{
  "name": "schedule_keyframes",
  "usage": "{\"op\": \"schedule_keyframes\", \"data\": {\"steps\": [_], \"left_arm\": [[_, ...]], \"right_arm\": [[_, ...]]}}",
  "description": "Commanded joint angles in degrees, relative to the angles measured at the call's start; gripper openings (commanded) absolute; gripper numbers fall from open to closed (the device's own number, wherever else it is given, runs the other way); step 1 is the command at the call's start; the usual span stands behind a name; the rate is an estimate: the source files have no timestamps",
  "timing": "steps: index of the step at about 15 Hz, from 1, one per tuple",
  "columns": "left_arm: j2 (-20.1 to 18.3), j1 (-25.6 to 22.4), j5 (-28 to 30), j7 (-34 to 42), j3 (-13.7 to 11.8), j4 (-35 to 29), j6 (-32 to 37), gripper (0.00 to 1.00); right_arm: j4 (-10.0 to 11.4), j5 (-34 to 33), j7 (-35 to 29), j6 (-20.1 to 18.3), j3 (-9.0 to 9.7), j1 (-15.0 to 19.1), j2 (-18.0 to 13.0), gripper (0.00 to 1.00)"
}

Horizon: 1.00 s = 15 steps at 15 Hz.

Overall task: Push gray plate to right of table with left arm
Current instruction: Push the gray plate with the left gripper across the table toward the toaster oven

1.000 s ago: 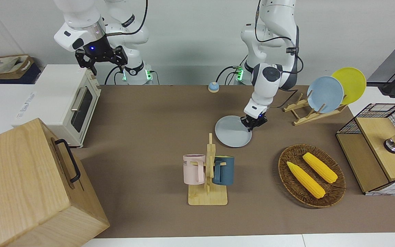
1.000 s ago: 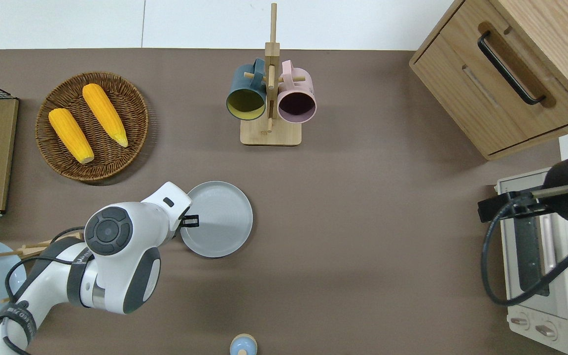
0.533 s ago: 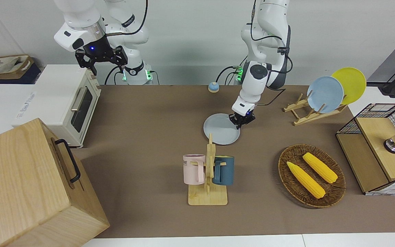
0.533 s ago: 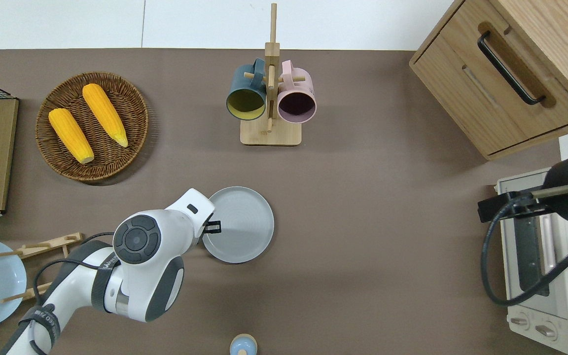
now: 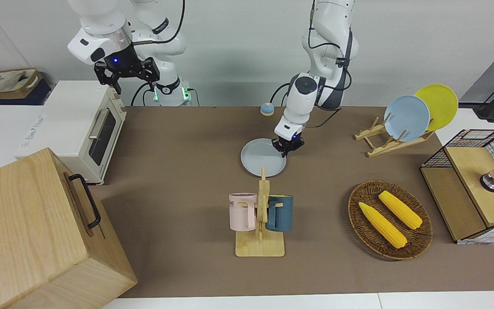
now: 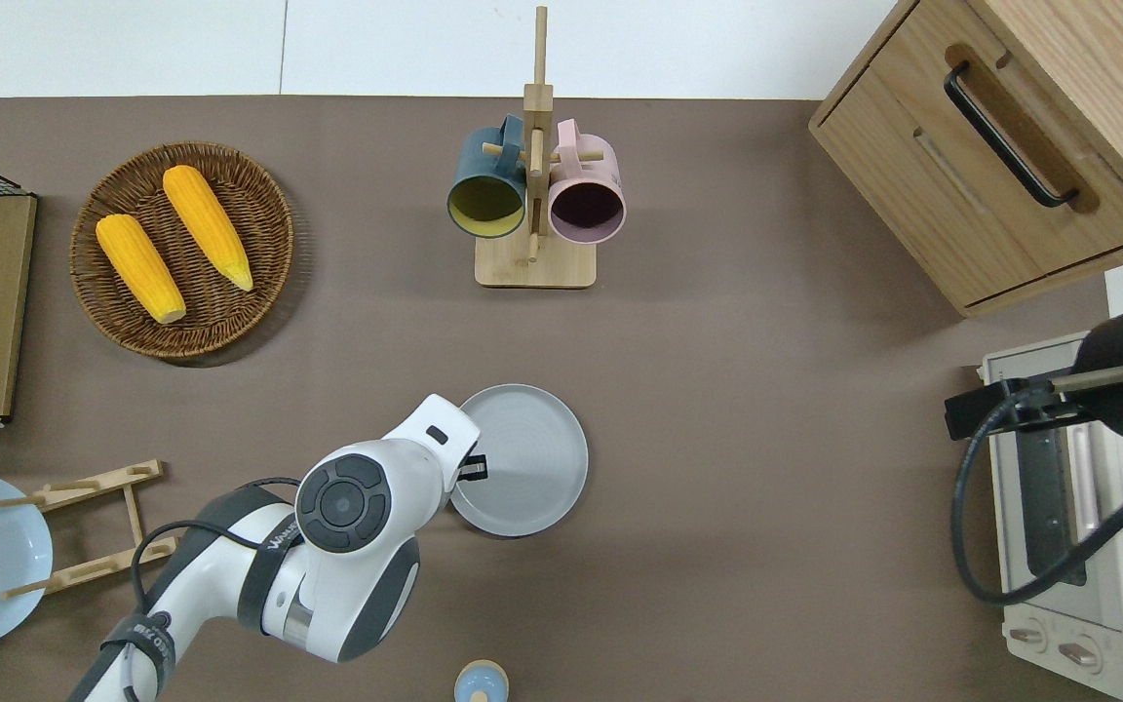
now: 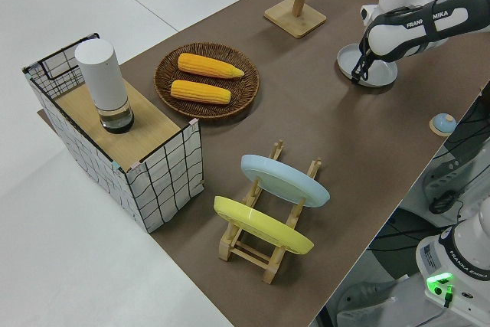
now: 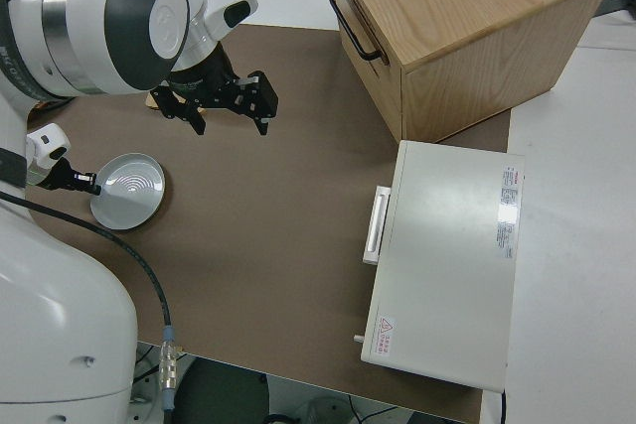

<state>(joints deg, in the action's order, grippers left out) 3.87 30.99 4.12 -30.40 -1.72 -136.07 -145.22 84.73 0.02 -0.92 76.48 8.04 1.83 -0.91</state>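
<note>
Gray plate (image 6: 522, 460), round and low-rimmed on the matte table (image 6: 766, 390), touches the left tool (image 6: 473, 469), clenched.

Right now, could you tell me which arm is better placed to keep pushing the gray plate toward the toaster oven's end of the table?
The left arm. Its end effector is down at the gray plate's rim, on the side away from the toaster oven. The right arm is parked.

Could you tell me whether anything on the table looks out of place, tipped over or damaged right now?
Nothing stands out. The gray plate lies flat on the table with the left pincer at its rim. The right arm is parked.
</note>
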Motion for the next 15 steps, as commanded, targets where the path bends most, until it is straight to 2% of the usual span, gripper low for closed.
{"op": "schedule_keyframes", "data": {"steps": [1,8,15], "left_arm": [[2.54,2.41,0.8,-3.96,0.83,0.98,-0.76,0.0],[5.44,2.41,0.71,-10.99,5.76,4.49,-0.85,0.0],[8.43,2.58,0.62,-16.97,9.54,8.8,-0.85,0.0]], "right_arm": [[-0.53,0.25,-0.75,-0.89,0.92,1.15,-0.14,0.983],[-0.53,0.25,-0.75,-0.89,0.92,1.15,-0.14,0.983],[-0.53,0.25,-0.75,-0.89,0.92,1.07,-0.14,0.983]]}}
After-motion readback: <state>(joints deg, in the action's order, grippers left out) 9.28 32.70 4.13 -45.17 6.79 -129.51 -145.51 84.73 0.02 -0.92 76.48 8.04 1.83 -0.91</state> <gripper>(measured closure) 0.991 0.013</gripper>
